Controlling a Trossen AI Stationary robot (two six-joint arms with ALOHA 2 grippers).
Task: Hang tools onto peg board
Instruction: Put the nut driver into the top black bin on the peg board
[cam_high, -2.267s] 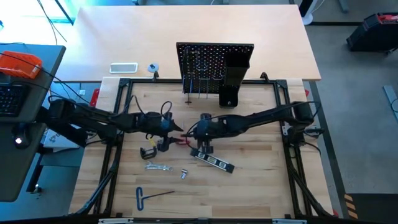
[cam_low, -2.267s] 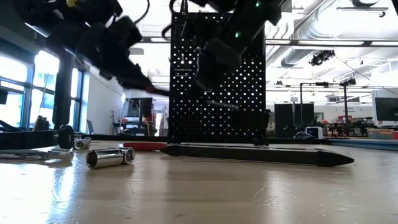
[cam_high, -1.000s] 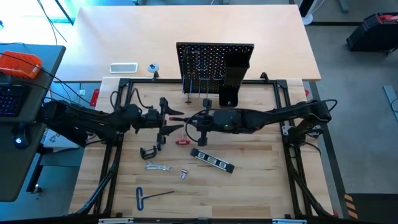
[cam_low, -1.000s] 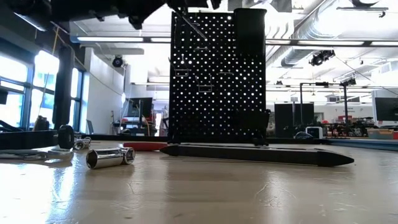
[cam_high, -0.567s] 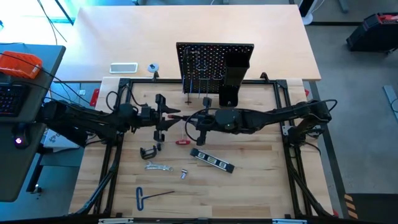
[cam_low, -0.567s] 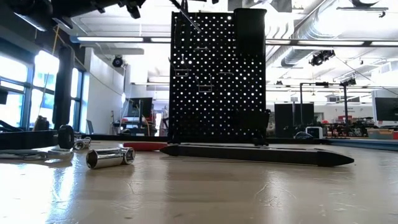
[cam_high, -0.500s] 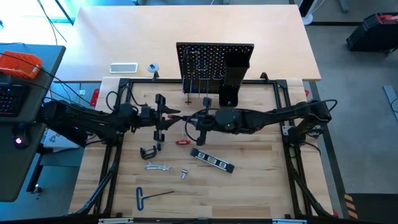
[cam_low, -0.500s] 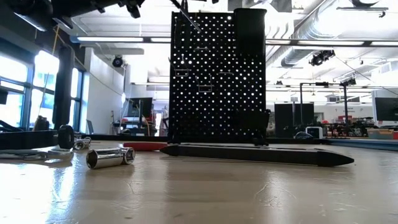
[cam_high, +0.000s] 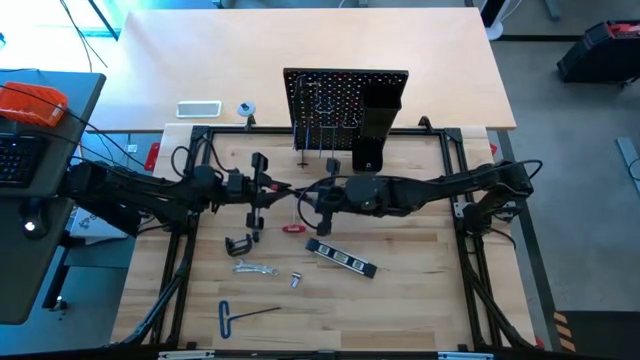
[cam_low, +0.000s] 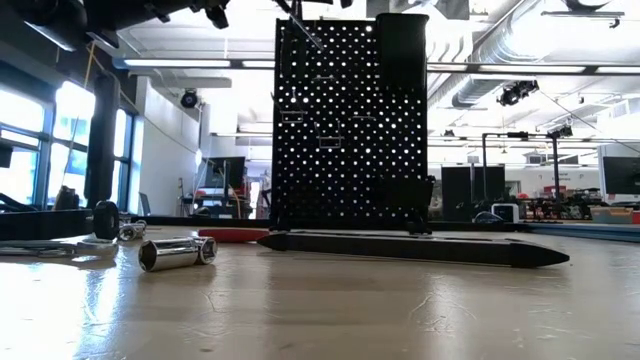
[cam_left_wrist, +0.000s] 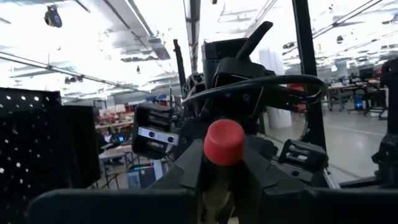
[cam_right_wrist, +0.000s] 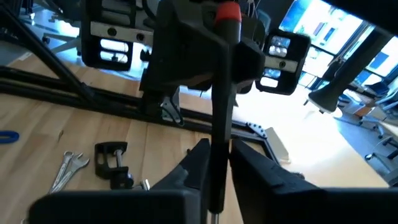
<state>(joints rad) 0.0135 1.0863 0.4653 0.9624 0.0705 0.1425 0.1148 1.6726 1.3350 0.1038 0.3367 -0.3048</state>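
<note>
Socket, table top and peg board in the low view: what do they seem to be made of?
Socket: polished metal, judging by its mirror-like highlights. Table top: light wood with a satin sheen, grain lines showing. Peg board: matte black perforated sheet, probably metal, though plastic can't be ruled out.

In the low view both arms are being cut off by the top edge, so neither pincer is showing there. In the left wrist view the screwdriver (cam_left_wrist: 224, 142) is showing only its red butt end; the rest is lying hidden between the left pincer's fingers (cam_left_wrist: 186, 171). In the right wrist view its red handle end (cam_right_wrist: 228, 12) is being cut off at the picture's edge. From above, the hooks on the peg board (cam_high: 330, 100) are too small to make out, and the handover point is too small to read.
</note>
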